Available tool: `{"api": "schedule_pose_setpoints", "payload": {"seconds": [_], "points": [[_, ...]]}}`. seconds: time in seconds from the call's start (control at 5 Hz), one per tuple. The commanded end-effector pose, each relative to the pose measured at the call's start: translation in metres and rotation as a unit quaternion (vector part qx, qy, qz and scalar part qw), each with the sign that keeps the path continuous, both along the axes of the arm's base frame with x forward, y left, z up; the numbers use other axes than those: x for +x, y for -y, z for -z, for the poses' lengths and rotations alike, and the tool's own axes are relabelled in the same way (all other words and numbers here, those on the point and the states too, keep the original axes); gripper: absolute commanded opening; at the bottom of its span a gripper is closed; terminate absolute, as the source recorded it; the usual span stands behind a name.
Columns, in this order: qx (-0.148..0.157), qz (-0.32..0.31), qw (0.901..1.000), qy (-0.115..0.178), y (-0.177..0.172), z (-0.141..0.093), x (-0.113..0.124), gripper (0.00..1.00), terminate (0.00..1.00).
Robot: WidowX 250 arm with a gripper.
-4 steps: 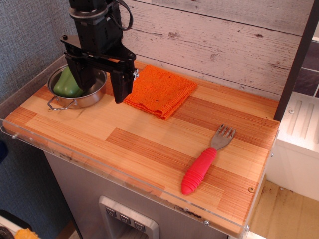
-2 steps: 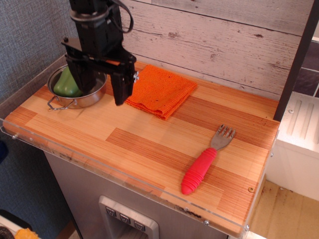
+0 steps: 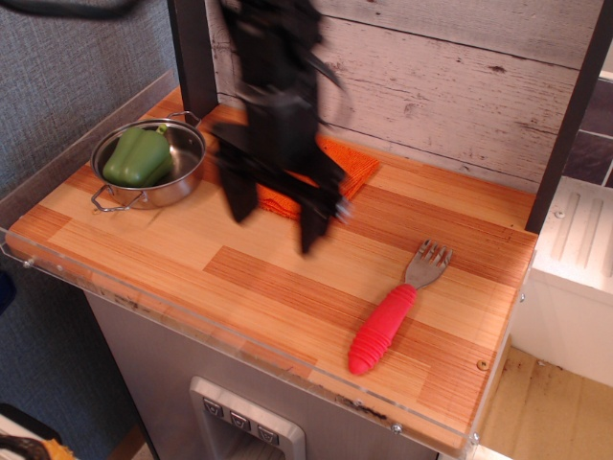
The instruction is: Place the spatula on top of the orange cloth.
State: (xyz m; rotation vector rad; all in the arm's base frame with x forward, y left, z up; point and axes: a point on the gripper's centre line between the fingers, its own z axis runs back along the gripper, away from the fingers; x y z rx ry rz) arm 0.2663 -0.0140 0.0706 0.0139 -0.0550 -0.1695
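Nothing is placed yet: the spatula (image 3: pixel 395 307) lies untouched on the surface (image 3: pixel 239 278), well apart from the orange cloth (image 3: pixel 352 165), while the blurred gripper (image 3: pixel 273 216) hangs between them, jaws spread wide, holding nothing.

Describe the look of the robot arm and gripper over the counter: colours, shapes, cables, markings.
The black robot arm is a blocky, dark column, blurred by motion. Its black gripper ends in two long, flat, tapering jaws on a wide crossbar, with a small pale metallic fitting near one jaw's base. A dark cable arcs along the top left edge. No markings or labels are legible through the blur.
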Motion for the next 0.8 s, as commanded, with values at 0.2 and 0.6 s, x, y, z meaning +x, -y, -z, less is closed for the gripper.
{"api": "schedule_pose_setpoints", "payload": {"seconds": [0.2, 0.6], "points": [[-0.014, 0.13, 0.9913, -0.015, 0.057, 0.05, -0.006, 1.0, 0.0], [-0.035, 0.141, 0.9892, -0.019, 0.065, 0.067, -0.01, 1.0, 0.0]]}}
